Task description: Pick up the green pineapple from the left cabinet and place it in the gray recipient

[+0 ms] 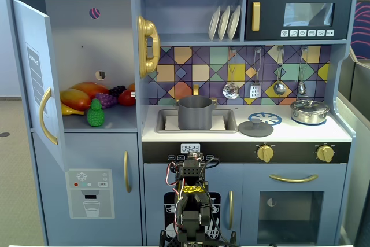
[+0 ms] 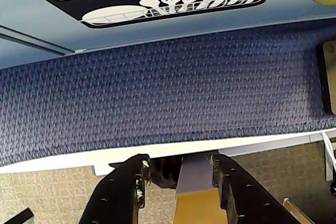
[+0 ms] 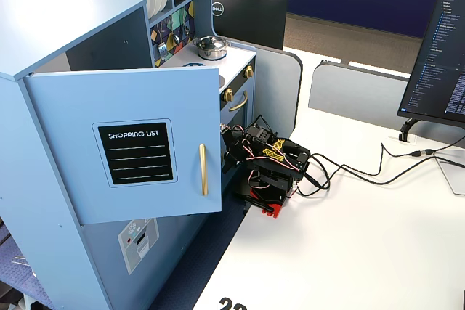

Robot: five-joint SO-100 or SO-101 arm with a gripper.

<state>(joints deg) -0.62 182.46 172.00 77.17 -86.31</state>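
Observation:
The green pineapple (image 1: 95,114) stands at the front of the shelf inside the left cabinet (image 1: 87,39), whose door (image 1: 36,79) hangs open to the left. The gray recipient (image 1: 195,113) sits in the sink, to the right of the cabinet. My arm (image 1: 193,201) is folded low in front of the toy kitchen, far below both; it also shows in a fixed view (image 3: 269,168). In the wrist view my gripper (image 2: 179,161) is open and empty, pointing down at the blue carpet (image 2: 168,87) and the table edge. The pineapple and the recipient are out of the wrist view.
Other toy fruit, including purple grapes (image 1: 106,100), lies behind the pineapple. A gray lid (image 1: 255,127) and a shiny lidded pot (image 1: 310,111) sit on the counter. The open door (image 3: 134,143) juts out beside the arm. Cables (image 3: 363,172) and a monitor (image 3: 443,41) are on the white table.

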